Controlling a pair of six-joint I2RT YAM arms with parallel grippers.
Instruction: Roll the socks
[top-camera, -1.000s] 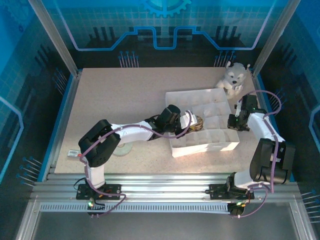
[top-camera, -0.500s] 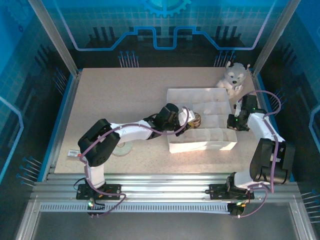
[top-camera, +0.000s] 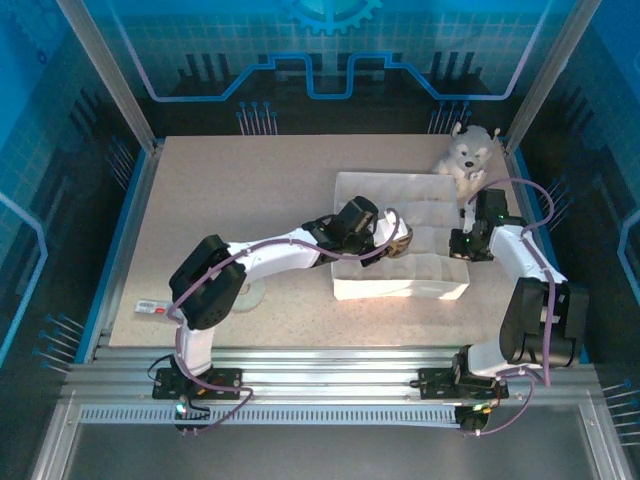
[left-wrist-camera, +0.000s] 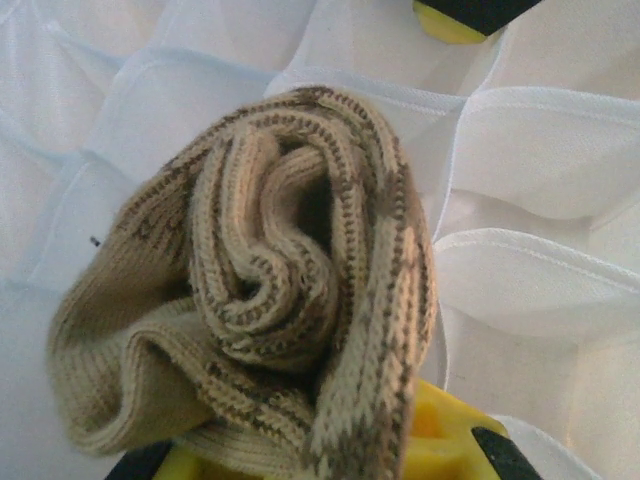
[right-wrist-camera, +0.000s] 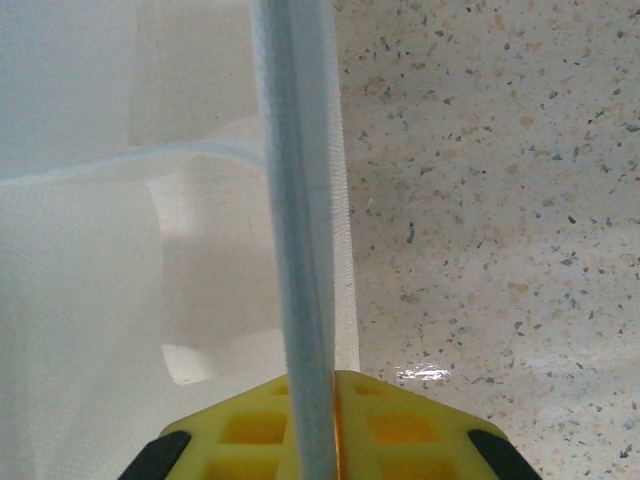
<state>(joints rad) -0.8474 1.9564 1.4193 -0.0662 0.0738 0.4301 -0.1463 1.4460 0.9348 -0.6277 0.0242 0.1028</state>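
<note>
On speckled table (top-camera: 240, 190) (blue-walled): white tray (top-camera: 400, 288)

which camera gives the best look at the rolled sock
The left wrist view: the rolled sock sits close up, its spiral of brown-and-tan knit plain. The top external view gives a small tan lump at the left gripper over the white box. The right wrist view looks along that box's wall.
</note>
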